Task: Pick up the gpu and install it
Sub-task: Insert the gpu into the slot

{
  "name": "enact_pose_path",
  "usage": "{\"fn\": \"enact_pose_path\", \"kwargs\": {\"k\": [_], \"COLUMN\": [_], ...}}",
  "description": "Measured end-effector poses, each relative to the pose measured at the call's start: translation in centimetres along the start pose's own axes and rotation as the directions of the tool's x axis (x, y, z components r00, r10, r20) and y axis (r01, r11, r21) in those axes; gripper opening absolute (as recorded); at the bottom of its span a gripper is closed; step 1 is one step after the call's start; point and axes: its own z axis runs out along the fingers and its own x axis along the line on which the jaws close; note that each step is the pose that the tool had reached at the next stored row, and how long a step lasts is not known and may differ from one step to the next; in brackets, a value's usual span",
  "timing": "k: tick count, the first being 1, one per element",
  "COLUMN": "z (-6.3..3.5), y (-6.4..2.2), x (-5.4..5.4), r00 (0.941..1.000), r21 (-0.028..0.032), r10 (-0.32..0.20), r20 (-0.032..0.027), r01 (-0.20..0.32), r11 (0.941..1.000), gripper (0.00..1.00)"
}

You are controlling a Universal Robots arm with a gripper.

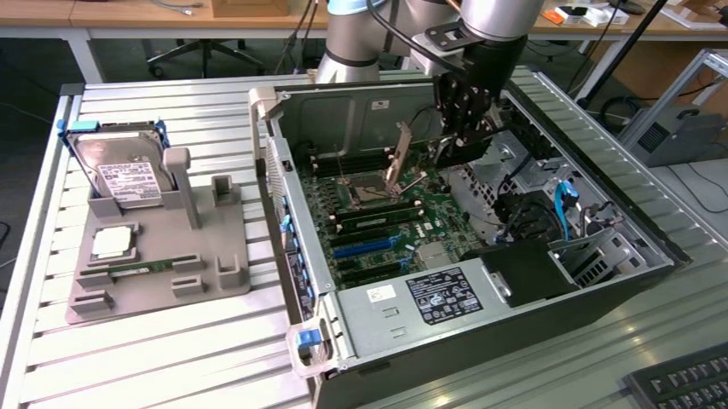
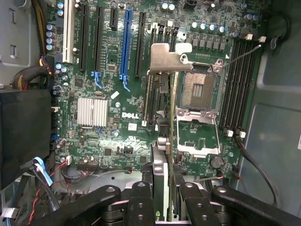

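Hard drive (image 1: 128,175) upright in grey holder (image 1: 170,256)

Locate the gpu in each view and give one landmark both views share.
Exterior view: the gpu hangs edge-on in the gripper above the motherboard, metal bracket toward the case's back wall.
Wrist view: the gpu runs edge-on from between the fingers out to its metal bracket, over the board.
Shared landmark: the open CPU socket, beside the card.
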Motion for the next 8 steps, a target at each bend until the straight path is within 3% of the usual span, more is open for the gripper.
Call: {"fn": "enact_pose_path", "kwargs": {"k": [8], "z": [0.14], "y": [0.10], "x": [0.00], "r00": [1.0000], "r21": [0.0000], "r10": [0.000], "r20": [0.0000], "r01": [0.000], "r11": [1.0000], "gripper": [0.27]}}
